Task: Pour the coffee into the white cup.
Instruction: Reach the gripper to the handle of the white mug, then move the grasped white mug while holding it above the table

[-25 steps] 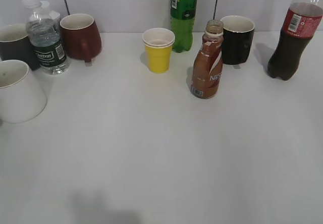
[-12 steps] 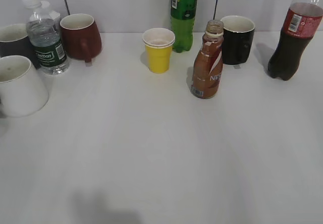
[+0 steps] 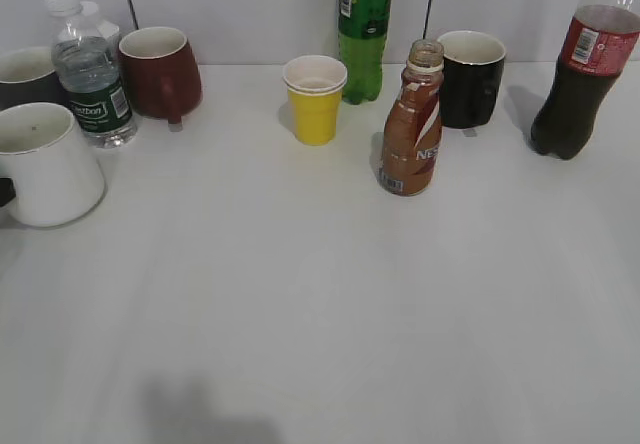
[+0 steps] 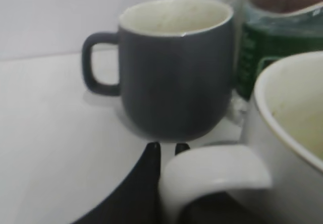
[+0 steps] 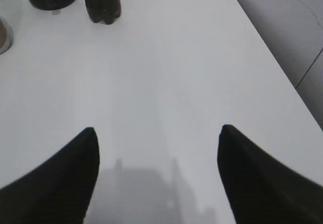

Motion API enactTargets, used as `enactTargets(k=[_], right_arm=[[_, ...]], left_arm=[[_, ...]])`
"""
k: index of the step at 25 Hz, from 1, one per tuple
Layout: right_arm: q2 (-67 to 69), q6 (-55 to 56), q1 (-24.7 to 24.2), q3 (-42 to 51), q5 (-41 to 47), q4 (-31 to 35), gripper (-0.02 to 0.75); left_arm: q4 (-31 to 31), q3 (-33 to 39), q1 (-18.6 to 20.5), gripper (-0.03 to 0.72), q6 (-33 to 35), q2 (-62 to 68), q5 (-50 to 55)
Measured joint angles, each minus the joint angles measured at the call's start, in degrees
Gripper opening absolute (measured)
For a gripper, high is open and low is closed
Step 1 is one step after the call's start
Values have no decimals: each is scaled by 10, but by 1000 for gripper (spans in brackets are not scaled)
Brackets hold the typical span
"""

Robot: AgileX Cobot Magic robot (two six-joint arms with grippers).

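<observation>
- White cup (image 3: 45, 164): stands upright at the left edge of the counter (image 3: 320, 304), mouth up; the inside looks empty in the left wrist view.
- Left tool (image 4: 166, 151): its dark fingers close on the handle of the white cup (image 4: 214, 171); only the fingertips show, one on each side of the handle's near end.
- Grey mug (image 4: 171, 65): just behind the white cup toward the back-left corner, handle facing left in the left wrist view.
- Water bottle (image 3: 90, 69): beside the grey mug at the back left, near the white cup's rim.
- Coffee bottle (image 3: 412, 124): upright and uncapped, right of centre toward the back edge, holding brown liquid, well apart from the white cup.
- Yellow paper cup (image 3: 314, 97): upright left of the coffee bottle, near the back edge.
- Right tool (image 5: 156, 173): fingers spread wide with nothing between them, above bare counter near the right edge.
- Cola bottle (image 3: 580, 74): at the back-right corner.
</observation>
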Motion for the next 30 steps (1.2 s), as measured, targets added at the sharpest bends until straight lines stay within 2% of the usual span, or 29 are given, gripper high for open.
enactTargets(k=[6, 11, 14, 21, 24, 30], right_arm=[[0, 0, 0, 0, 0, 0, 570], [0, 0, 0, 0, 0, 0, 570], [0, 0, 0, 0, 0, 0, 570], [0, 0, 0, 0, 0, 0, 570], [0, 0, 0, 0, 0, 0, 570], [0, 0, 0, 0, 0, 0, 570]], left_arm=[[82, -5, 0, 49, -49, -28, -11], [210, -64, -6, 48, -151, -31, -6], [273, -104, -30, 48, -208, -31, -5], [387, -151, -106, 47, -266, -22, -6], [415, -153, -122, 47, -269, -21, -5], [418, -153, -124, 47, -270, -21, 3]])
